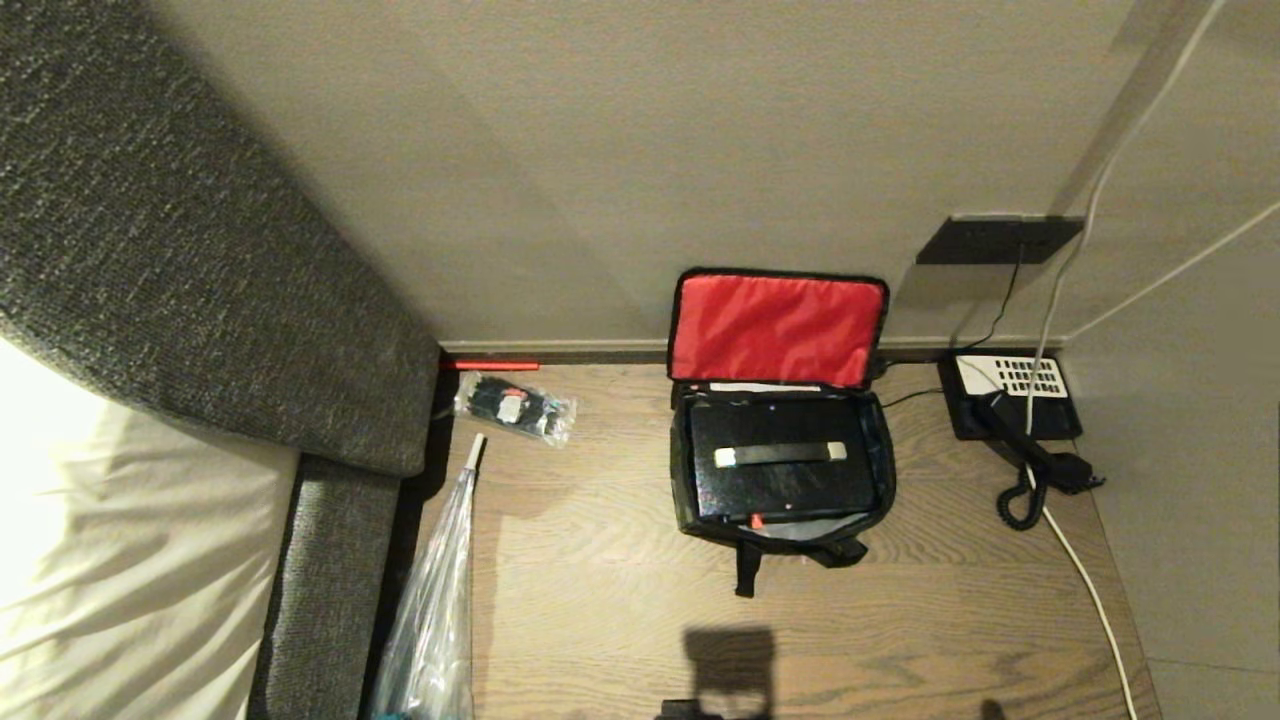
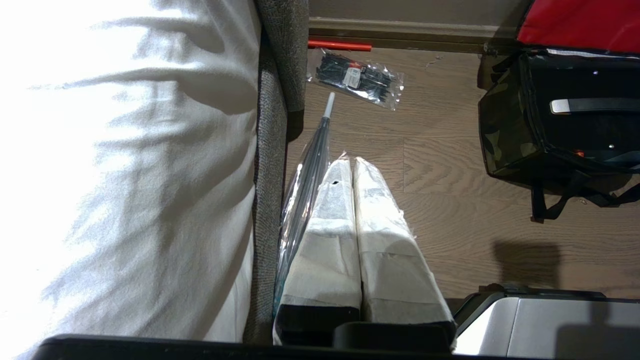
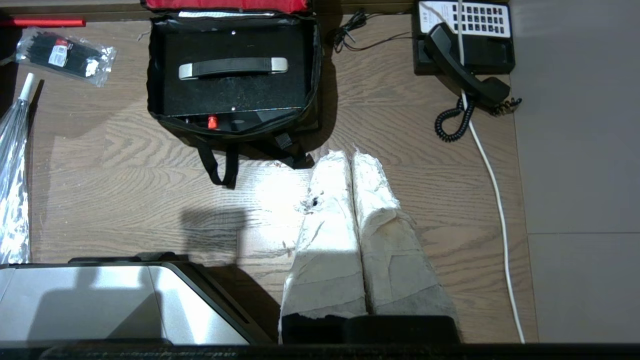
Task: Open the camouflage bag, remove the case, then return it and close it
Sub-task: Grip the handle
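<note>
The camouflage bag (image 1: 683,475) stands open on the wooden floor against the wall, its red-lined lid (image 1: 775,325) leaning upright on the wall. The black case (image 1: 780,478) lies flat inside it, silver-ended handle facing up. The bag's camouflage side (image 2: 505,135) also shows in the left wrist view, and the case (image 3: 235,92) in the right wrist view. My left gripper (image 2: 352,162) hangs shut over the floor beside the bed, well short of the bag. My right gripper (image 3: 350,156) is shut too, above bare floor just in front of the bag's straps (image 3: 217,167). Neither holds anything.
A black telephone (image 1: 1010,395) with coiled cord sits right of the bag, and a white cable (image 1: 1085,580) runs past it. A clear packet of black items (image 1: 515,408) and a plastic-wrapped umbrella (image 1: 435,600) lie to the left, beside the grey bed frame (image 1: 330,560).
</note>
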`<state>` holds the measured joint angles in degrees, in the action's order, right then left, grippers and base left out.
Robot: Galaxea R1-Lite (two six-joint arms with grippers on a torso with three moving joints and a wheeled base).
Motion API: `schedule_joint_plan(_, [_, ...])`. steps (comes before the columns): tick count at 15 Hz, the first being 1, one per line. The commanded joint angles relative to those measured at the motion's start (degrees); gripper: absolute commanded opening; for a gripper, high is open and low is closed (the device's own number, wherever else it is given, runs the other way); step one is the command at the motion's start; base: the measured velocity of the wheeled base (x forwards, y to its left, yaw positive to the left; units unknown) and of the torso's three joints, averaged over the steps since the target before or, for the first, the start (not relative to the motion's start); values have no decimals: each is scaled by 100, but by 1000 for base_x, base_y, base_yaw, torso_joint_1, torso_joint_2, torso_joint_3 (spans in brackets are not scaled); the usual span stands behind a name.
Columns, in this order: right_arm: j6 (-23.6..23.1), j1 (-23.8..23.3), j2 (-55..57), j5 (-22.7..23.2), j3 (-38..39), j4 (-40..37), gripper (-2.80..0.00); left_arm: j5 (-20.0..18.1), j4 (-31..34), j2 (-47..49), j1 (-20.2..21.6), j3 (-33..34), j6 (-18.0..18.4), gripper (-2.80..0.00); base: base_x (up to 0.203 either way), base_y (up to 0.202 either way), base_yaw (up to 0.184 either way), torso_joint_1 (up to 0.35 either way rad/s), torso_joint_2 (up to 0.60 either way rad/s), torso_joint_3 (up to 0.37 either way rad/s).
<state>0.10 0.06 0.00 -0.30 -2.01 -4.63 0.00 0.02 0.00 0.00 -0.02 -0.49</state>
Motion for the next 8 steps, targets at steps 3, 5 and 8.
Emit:
schedule_joint_plan(3, [-1,3,9,-5,-1,-11,-280,0,-2,0,0,2,-3,-280,0,0,0,0,0,0])
schedule_joint_plan(5, [-1,-4,9,-2,-1,-3,-280,0,-2,0,0,2,-4,-280,0,0,0,0,0,0])
schedule_joint_plan(8, [-1,3,9,-3,-1,-3,-280,0,-2,0,0,2,-4,-280,0,0,0,0,0,0])
